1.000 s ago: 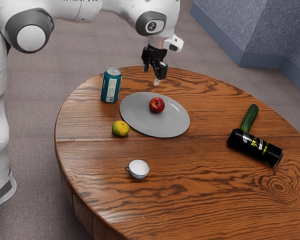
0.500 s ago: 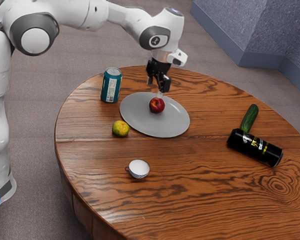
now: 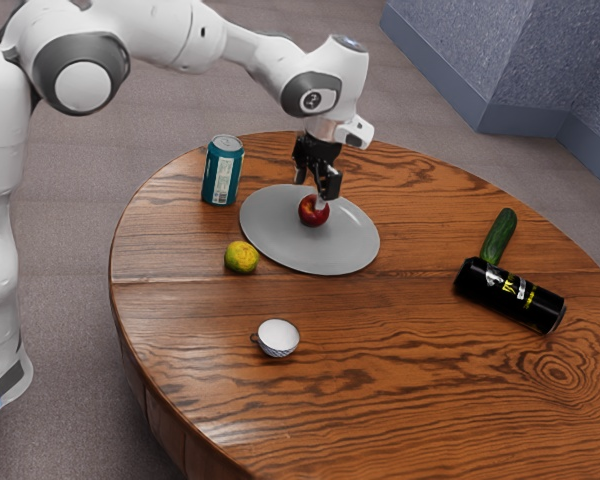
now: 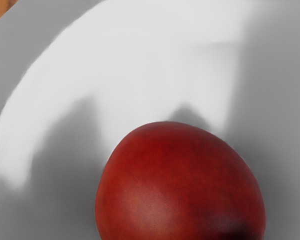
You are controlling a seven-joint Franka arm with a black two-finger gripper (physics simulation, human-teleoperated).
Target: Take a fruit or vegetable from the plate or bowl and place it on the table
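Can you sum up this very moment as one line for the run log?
pincer: open, at the red fruit | red fruit: on the gray plate | placing on table: not yet done | likely next: grasp

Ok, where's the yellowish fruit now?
On the exterior view's left, the yellowish fruit sits on the table beside the plate, between the teal can and white cup.

Ext. view evenly lit, mod. bright; wrist view high-contrast.
Ext. view: small pale glare on plate (image 3: pixel 280 245), upper ctr. of frame; faint sheen on tabletop (image 3: pixel 265 435), lower L of frame. Wrist view: broad near-white patch on plate, soft-edged gray shadows beside red fruit (image 4: pixel 180 175), dull highlight on its skin. Light dir. unclear.
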